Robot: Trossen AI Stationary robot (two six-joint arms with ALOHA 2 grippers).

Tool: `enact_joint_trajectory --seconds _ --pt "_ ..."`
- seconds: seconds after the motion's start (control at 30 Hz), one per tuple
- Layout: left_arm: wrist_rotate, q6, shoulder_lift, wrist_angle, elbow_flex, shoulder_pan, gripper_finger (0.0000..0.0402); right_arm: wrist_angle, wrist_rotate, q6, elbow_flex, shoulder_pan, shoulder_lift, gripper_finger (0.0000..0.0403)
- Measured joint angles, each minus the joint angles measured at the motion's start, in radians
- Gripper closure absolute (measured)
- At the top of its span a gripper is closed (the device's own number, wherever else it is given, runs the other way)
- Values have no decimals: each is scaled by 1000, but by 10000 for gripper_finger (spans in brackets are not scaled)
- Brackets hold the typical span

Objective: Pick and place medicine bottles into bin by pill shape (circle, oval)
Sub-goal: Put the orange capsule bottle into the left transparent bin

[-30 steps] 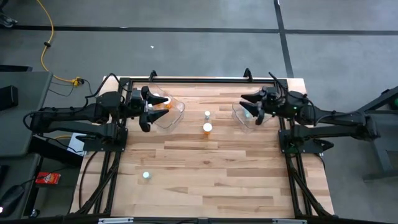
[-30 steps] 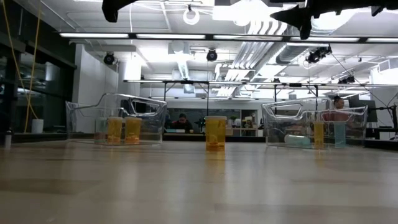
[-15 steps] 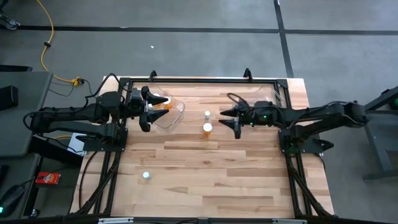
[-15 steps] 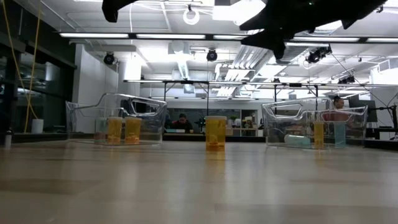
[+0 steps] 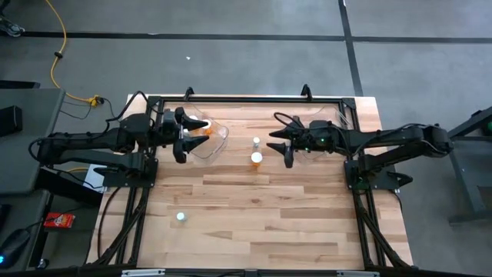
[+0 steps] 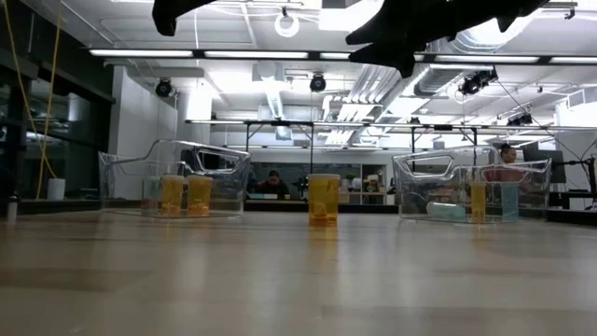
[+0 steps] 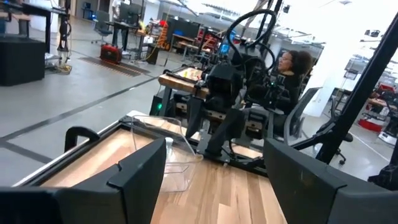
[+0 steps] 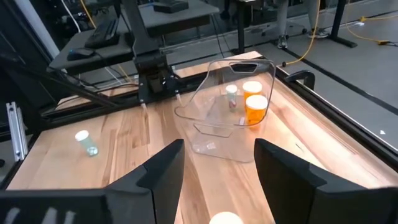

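Your right gripper (image 5: 277,145): fingers spread apart, empty, hovering high just beside orange bottle (image 5: 256,159) at table centre. Small pale bottle (image 5: 256,142) stands close behind it; descend off-line and a finger likely tips one or knocks both. Third pale bottle (image 5: 180,217) sits alone, well apart toward near left corner. Left gripper (image 5: 187,131) waits over left clear bin (image 5: 219,139), fingers apart, nothing held. Right clear bin (image 6: 466,187) already holds bottles; misread pill shape means wrong bin.

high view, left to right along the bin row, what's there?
left pincer → left bin → small pale bottle and orange bottle, level with each other → right pincer.
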Motion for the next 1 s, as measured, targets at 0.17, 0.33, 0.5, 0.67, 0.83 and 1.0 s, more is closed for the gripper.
enact_joint_trajectory --seconds 0.17,0.33,0.5,0.67,0.83,1.0 --pt "-18 -125 36 5 0 -1 145 5 0 0 0 0 -7 214" --pt "-16 -136 146 7 19 -1 145 20 7 2 1 0 -33 214" --pt "11 -85 346 -13 117 -10 145 31 43 1 1 0 -81 214" --pt "-9 110 569 -115 243 -35 145 31 93 -3 1 0 -140 214" --pt "-30 175 767 -143 325 -40 145 31 122 -3 1 0 -178 214" --pt "-79 197 927 -141 375 -39 145 30 135 -3 1 0 -177 214"
